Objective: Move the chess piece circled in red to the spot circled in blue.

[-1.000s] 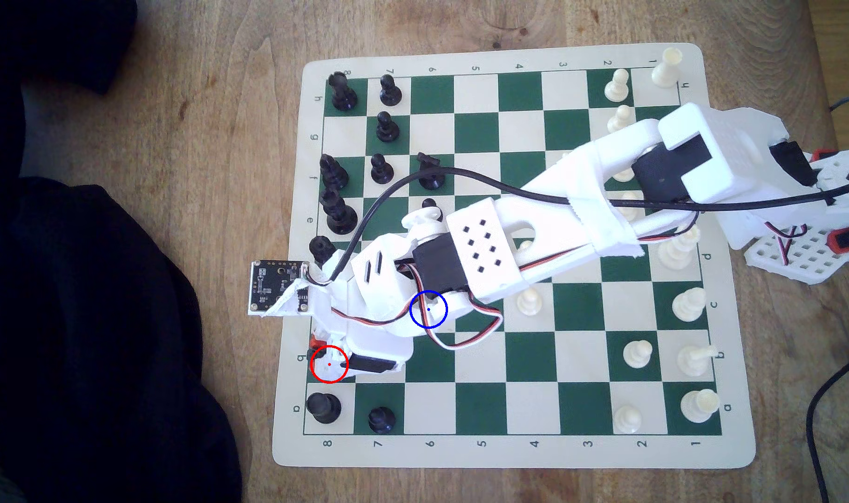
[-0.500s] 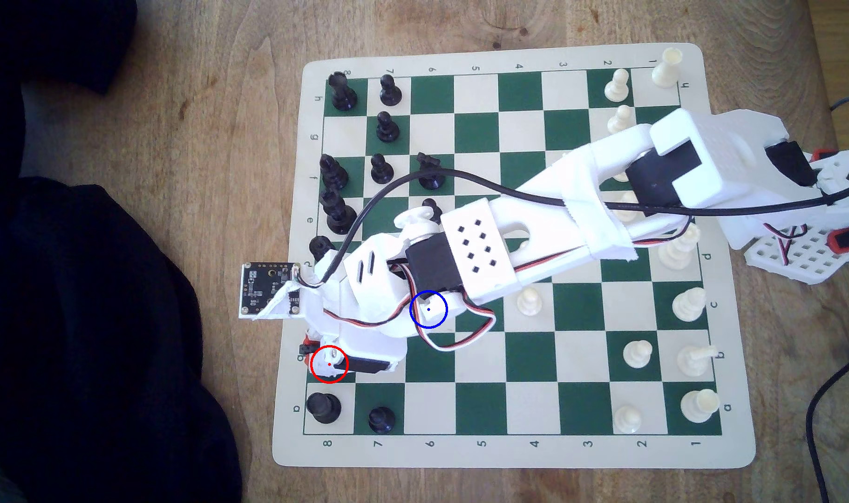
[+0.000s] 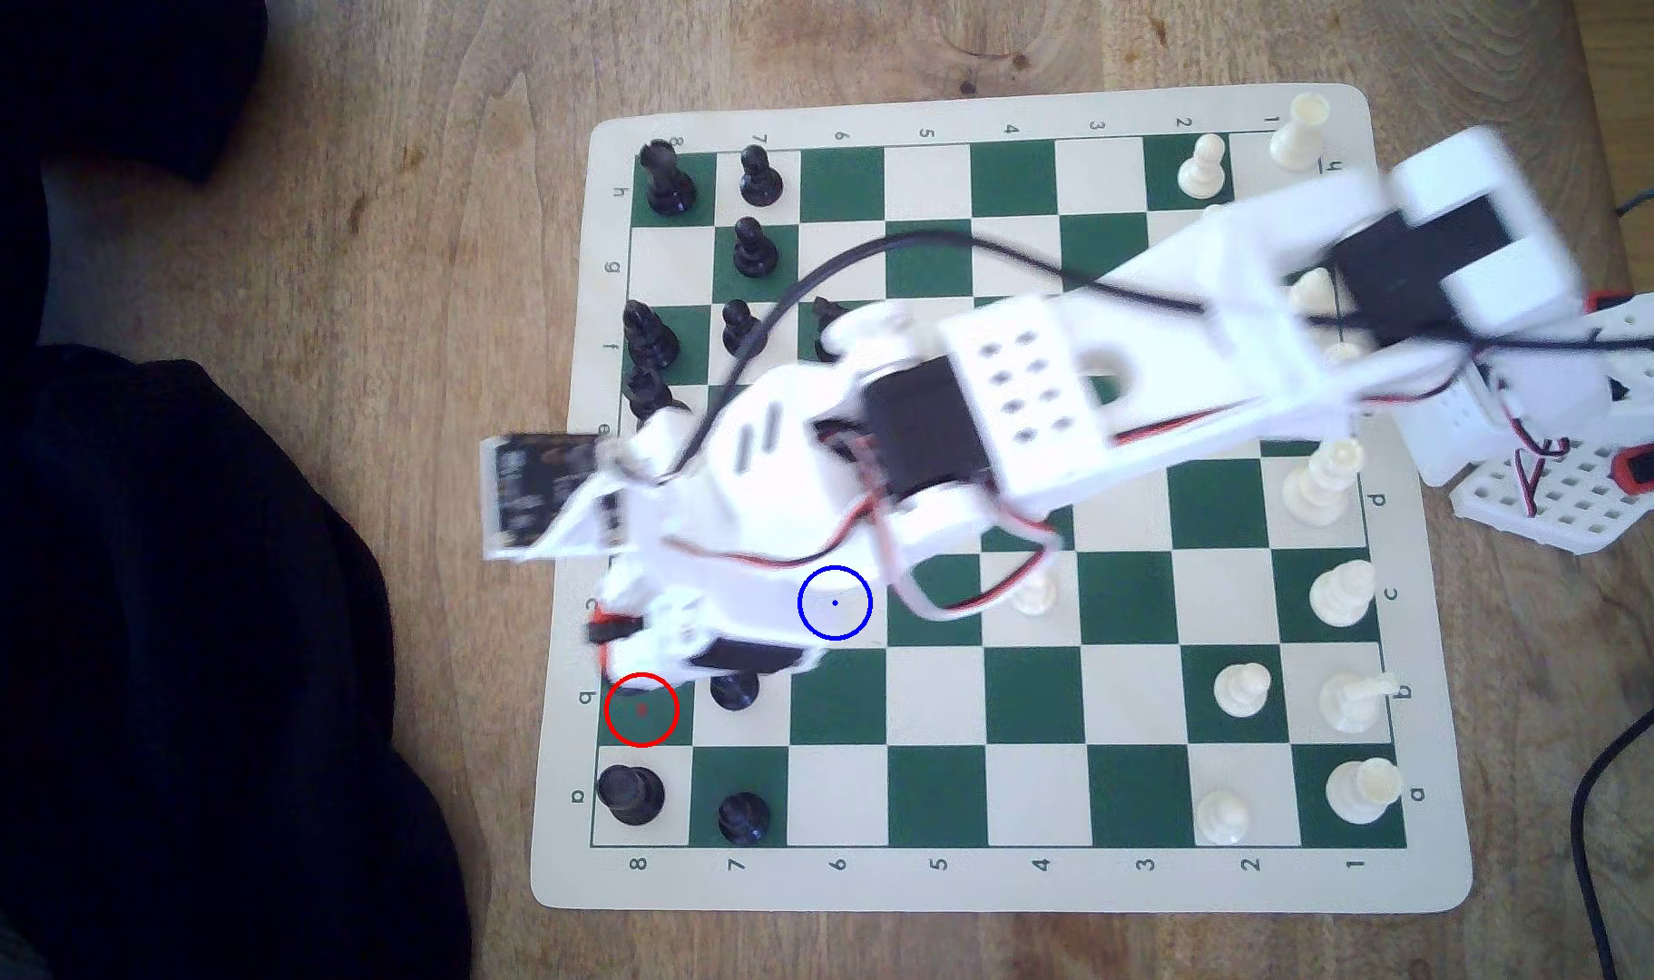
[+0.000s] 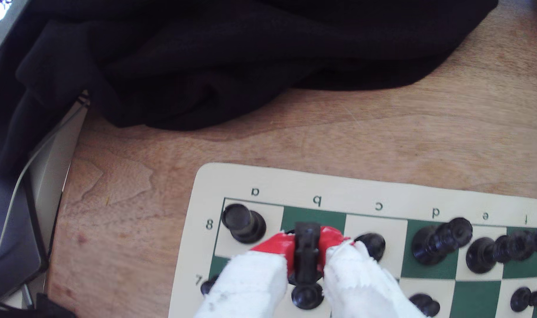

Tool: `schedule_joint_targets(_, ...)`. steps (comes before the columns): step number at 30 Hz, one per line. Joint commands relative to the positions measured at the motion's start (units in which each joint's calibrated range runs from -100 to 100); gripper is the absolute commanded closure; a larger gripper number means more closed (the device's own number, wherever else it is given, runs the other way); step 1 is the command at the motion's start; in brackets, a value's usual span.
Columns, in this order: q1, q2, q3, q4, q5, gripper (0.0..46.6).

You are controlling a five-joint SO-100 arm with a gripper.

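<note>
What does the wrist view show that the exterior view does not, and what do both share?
Wrist view alone: the black knight pinched between the claw's red pads, lifted above a pawn.

Exterior view alone: the blue-ringed cream square, the now bare red-ringed green square, and the white pieces.

Both: the rook on a8, and the dark cloth.

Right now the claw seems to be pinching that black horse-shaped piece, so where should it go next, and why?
Probably carry the black plastic knight sideways toward the cream square ringed in blue, keeping it raised. The red-padded gripper is shut on it, the green square ringed in red is already bare, and a black pawn stands near the path.
</note>
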Motion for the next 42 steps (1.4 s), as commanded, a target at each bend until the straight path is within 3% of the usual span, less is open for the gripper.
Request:
schedule_joint_targets(1, 1.4, -21.9, 17.1, -5.3, 0.2, 46.4)
schedule_joint_targets(13, 2.5, -31.4, 42.7, -15.8, 1.3, 46.3)
schedule_joint_targets(26, 2.6, -35.9, 57.0, -23.0, 2.3, 46.3)
schedule_joint_targets(42, 2.2, -26.6, 57.6, -30.0, 3.5, 46.2)
